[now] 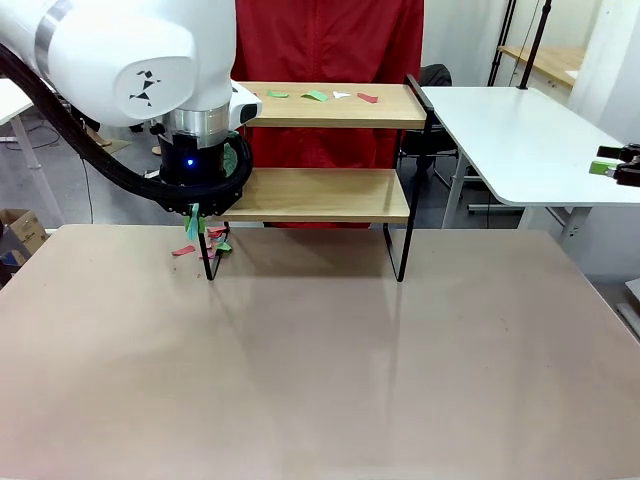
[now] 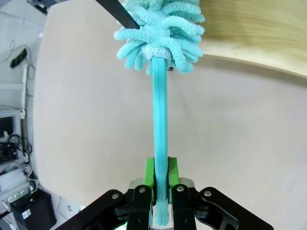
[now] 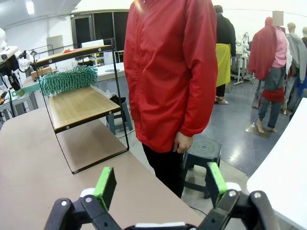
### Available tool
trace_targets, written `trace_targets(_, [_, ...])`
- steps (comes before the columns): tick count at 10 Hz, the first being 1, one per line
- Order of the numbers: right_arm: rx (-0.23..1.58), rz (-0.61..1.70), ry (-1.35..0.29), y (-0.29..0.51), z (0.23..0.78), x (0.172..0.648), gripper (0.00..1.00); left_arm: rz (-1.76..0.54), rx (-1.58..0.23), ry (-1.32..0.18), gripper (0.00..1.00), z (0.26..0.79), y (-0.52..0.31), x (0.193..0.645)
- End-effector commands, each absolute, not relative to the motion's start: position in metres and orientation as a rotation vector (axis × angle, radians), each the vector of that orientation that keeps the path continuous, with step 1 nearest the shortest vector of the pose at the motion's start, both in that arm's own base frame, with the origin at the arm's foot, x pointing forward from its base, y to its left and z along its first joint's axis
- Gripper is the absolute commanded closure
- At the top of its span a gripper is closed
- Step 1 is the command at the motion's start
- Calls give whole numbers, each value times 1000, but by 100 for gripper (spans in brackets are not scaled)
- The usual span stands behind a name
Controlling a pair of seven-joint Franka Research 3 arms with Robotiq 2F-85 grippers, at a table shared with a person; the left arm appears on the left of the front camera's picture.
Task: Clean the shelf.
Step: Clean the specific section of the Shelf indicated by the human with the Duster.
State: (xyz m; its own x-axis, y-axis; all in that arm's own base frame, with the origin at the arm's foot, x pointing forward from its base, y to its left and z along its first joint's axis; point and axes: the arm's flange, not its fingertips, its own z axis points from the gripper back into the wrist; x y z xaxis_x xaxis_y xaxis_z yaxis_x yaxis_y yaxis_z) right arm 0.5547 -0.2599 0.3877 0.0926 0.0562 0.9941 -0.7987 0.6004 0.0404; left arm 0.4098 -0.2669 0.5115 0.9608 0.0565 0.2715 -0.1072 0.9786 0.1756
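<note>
shelf: the shelf (image 1: 320, 195) stands at the table's far middle; its two boards run 9 to 3 o'clock across the front view; a person in a red jacket (image 3: 172, 72) stands just behind it
left hand: the left gripper (image 1: 196, 214) hangs at the shelf's 9 o'clock end, just outside the front leg; its green pads (image 2: 149, 172) are pressed onto the teal handle of the duster (image 2: 160, 120)
tool axis: in the left wrist view the handle runs straight to 12 o'clock from the jaws; the fluffy head (image 2: 165, 28) sits at the far tip, with the wooden board at 1 to 2 o'clock of it
head position: in the right wrist view the head lies over the lower board's end, under the top board; touching or just above, I cannot tell
dirt: paper scraps (image 1: 316, 96) lie on the top board, at about 1 o'clock from the left gripper; fallen scraps (image 1: 185, 251) lie on the table near its 6 o'clock; the lower board looks bare
right hand: the right gripper (image 3: 161, 186) is spread wide and holds nothing; it sits well apart, past the shelf's 3 o'clock end
nearer arm: the left, by a wide margin
likely turning point: the top board probably needs the head lifted one tier, then drawn along the 9-to-3 line
</note>
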Motion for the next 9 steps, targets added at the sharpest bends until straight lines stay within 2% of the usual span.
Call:
trace_targets(1, [704, 722, -1338, -258, 390, 555, 0, 75, 206, -262, 87, 511, -261, 412])
trace_targets(4, [704, 722, -1338, -258, 390, 555, 0, 65, 79, -361, 87, 526, -254, 403])
trace_targets(9, [704, 722, -1338, -258, 390, 555, 0, -112, -62, -405, 87, 538, -245, 385])
